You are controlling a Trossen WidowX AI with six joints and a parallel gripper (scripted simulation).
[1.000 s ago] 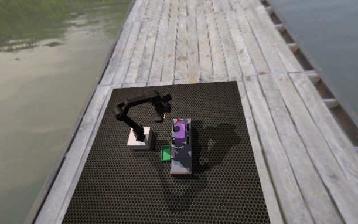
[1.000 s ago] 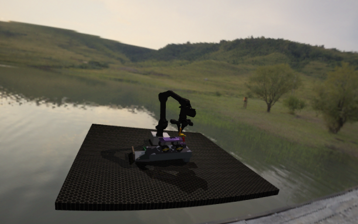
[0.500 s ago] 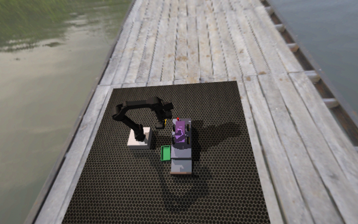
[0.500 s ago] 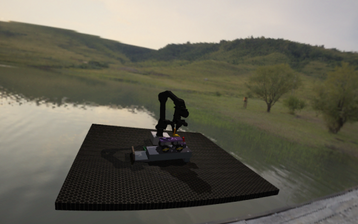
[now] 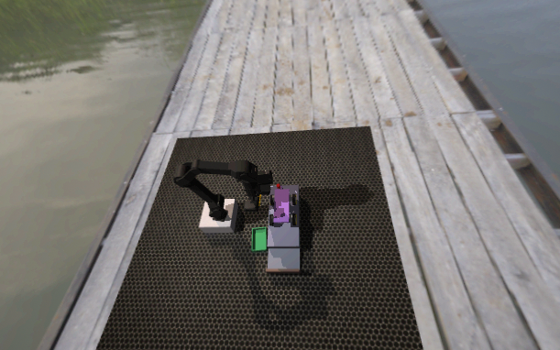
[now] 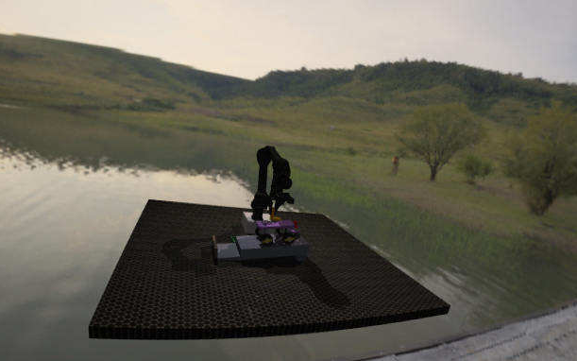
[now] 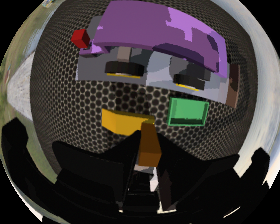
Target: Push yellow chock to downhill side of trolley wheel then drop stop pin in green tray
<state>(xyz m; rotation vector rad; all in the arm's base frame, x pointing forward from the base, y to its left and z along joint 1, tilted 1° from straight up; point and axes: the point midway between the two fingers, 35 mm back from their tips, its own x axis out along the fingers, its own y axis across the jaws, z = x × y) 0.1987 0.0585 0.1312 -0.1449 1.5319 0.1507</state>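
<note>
My gripper (image 7: 147, 135) is shut on the orange handle of the yellow chock (image 7: 122, 122) (image 5: 260, 200) (image 6: 276, 218). It holds the chock in the air beside the ramp (image 5: 283, 237) (image 6: 251, 250), on the robot base's side, apart from the trolley. The black rubber base cannot be made out. The purple trolley (image 5: 282, 207) (image 6: 274, 225) (image 7: 141, 27) stands on the ramp; two near-side wheels (image 7: 124, 69) (image 7: 189, 80) show in the wrist view. The red-headed stop pin (image 5: 279, 186) (image 6: 296, 224) (image 7: 80, 38) is at its uphill end. The green tray (image 5: 259, 239) (image 7: 188, 111) looks empty.
A brown end board (image 5: 283, 270) (image 6: 214, 250) (image 7: 233, 87) stands at the ramp's low end. The tray lies close beside the ramp's lower part. The arm's white base block (image 5: 216, 224) stands on the dark mat (image 5: 189, 293), across from the trolley.
</note>
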